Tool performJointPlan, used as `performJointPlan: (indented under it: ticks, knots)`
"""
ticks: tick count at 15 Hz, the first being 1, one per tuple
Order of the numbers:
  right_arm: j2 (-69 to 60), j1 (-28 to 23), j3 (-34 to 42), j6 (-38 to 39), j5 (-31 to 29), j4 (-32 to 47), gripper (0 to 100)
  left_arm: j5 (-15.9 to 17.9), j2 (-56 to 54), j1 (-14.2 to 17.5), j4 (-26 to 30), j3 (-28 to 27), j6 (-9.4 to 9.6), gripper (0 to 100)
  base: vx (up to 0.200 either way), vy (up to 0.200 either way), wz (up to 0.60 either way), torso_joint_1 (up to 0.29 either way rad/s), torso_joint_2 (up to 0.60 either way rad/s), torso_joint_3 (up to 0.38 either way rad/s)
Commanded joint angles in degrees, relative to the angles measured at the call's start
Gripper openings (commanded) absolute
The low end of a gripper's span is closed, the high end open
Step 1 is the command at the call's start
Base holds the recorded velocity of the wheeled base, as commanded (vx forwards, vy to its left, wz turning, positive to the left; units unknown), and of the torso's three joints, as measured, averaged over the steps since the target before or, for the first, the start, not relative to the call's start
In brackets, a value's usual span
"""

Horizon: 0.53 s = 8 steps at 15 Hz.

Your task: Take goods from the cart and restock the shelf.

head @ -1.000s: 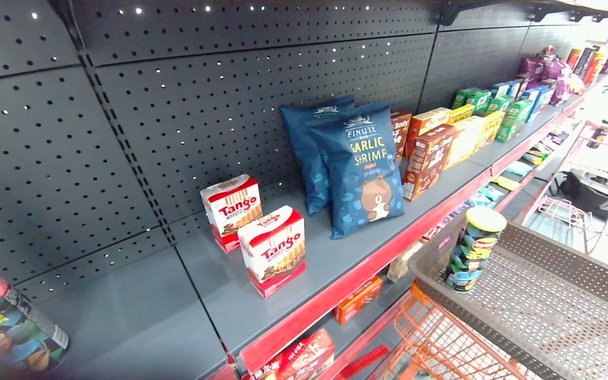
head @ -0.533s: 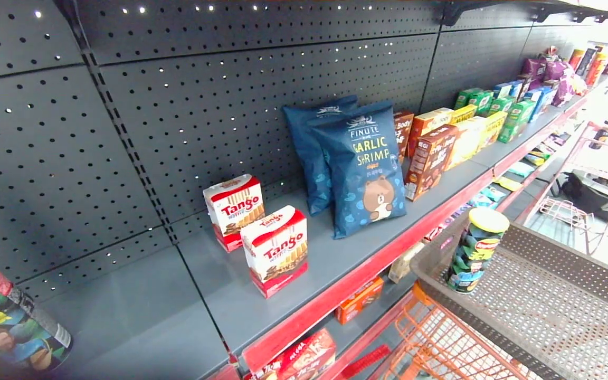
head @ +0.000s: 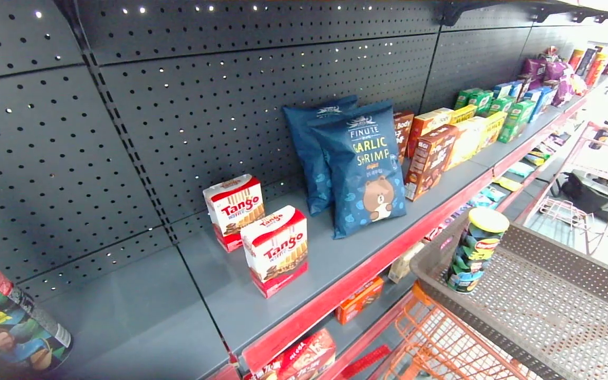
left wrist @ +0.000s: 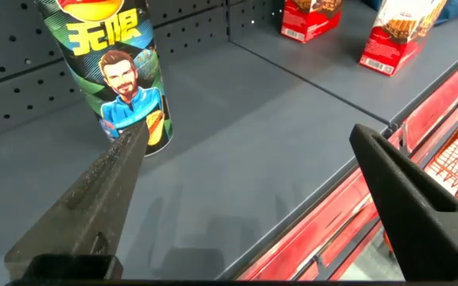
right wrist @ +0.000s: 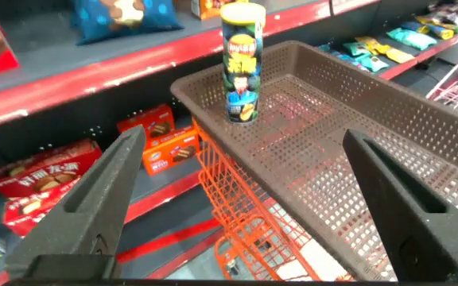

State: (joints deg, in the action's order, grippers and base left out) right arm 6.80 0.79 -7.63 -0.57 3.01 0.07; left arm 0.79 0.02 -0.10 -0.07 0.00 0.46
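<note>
**Pause between two cans**

Goods have not moved over the last second; only the head camera shifted slightly. One can [head: 11,322] stands upright on the shelf [head: 335,253], just ahead of the left gripper [left wrist: 250,135], which is released and empty. The second can [head: 475,248] waits in the cart basket [head: 547,237], with the right gripper [right wrist: 245,141] spread wide before it. That pick likely comes next.
</note>
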Motion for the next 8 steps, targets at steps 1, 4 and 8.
performJointPlan:
  ticks: [1,4,8]
  knots:
    - [21.76,0.09,-12.32,0.31,0.42,-0.51,100,0.0,-0.02,0.01,-0.01,-0.09,0.06,100,0.0,0.0,0.0,0.0,0.0,0.0]
    - [28.44,-0.18,-13.73,0.13,0.42,-1.13,100,0.0,-0.02,0.01,-0.01,0.0,0.06,100,0.0,0.0,0.0,0.0,0.0,0.0]
    - [50.33,-1.41,-18.82,-0.48,-6.79,-8.33,100,0.0,-0.02,0.01,-0.01,0.0,-0.02,100,0.0,0.0,0.0,0.0,0.0,0.0]
